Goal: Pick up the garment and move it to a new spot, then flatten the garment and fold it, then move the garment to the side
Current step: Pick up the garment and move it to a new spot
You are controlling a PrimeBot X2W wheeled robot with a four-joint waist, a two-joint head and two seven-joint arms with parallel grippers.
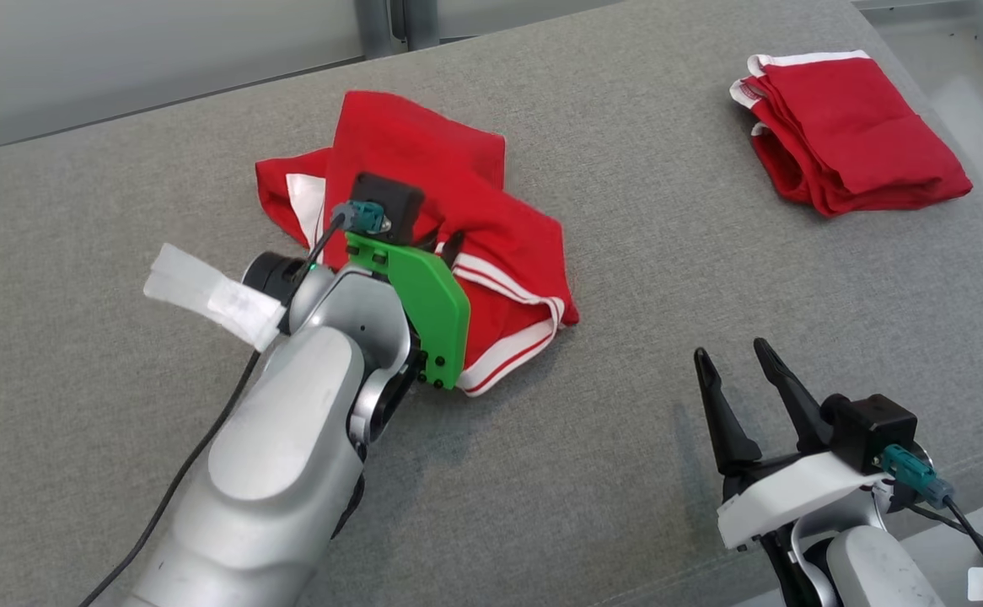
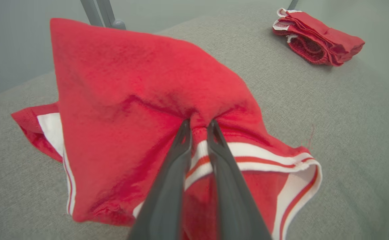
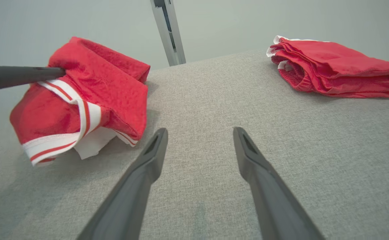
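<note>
- left gripper [image 2: 199, 123] nearly closed, pinching red garment [image 2: 131, 83] by its striped hem; garment bunched left of centre
- right gripper [image 1: 733, 351] spread wide, holding nothing; over bare grey table [image 1: 609, 438]
- folded red pile [image 1: 846, 135] by far right edge; open surface between

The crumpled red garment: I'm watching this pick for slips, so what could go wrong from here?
The left gripper pinches only a small fold near the striped band, so the garment may slip on lifting. The right gripper stands open and apart, so one-handed, the garment may hang bunched and resist flattening.
</note>
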